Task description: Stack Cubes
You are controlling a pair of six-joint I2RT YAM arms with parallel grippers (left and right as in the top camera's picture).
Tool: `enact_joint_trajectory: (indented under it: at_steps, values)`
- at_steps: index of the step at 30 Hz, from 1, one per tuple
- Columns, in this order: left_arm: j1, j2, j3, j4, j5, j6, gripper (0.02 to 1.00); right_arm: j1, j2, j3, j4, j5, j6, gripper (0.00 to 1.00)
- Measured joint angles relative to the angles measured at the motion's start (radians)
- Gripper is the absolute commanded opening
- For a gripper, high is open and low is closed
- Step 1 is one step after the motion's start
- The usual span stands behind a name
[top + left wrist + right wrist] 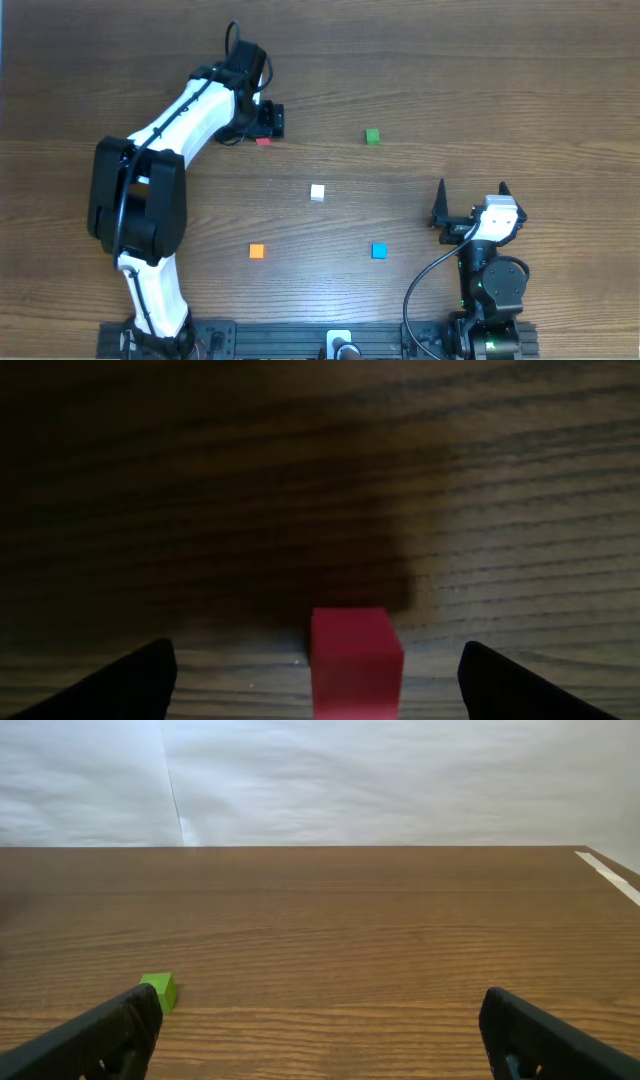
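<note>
A red cube point(355, 660) rests on the wooden table between the two spread fingers of my left gripper point(320, 685), which is open just above it. From above, that red cube point(263, 141) peeks out beside the left gripper point(272, 122) at the far left-centre. Scattered over the table are a green cube point(372, 136), a white cube point(317, 192), an orange cube point(257, 251) and a blue cube point(379, 251). My right gripper point(470, 192) stands open near its base, holding nothing. Ahead of it lies the green cube point(159, 991).
The brown wooden table point(520, 90) has free room along its far side and right part. A pale strip point(610, 875) runs near the table's right edge, with a white backdrop point(400, 780) beyond the far edge.
</note>
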Motion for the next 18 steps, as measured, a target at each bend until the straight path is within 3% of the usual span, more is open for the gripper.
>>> enact_joint_trajectory:
  at_steps: [12, 14, 18]
  values:
    - [-0.051, 0.041, 0.000, 0.008, -0.036, -0.019, 0.711, 0.000, 0.000, 0.000, 0.000, 0.000, 0.000, 0.993]
    - [-0.051, 0.043, 0.000, 0.009, -0.037, -0.024, 0.647, 0.000, 0.000, 0.000, 0.000, 0.000, 0.001, 0.993]
    - [-0.051, 0.043, 0.000, 0.013, -0.037, -0.027, 0.408, 0.000, 0.000, 0.000, 0.000, 0.000, 0.000, 0.991]
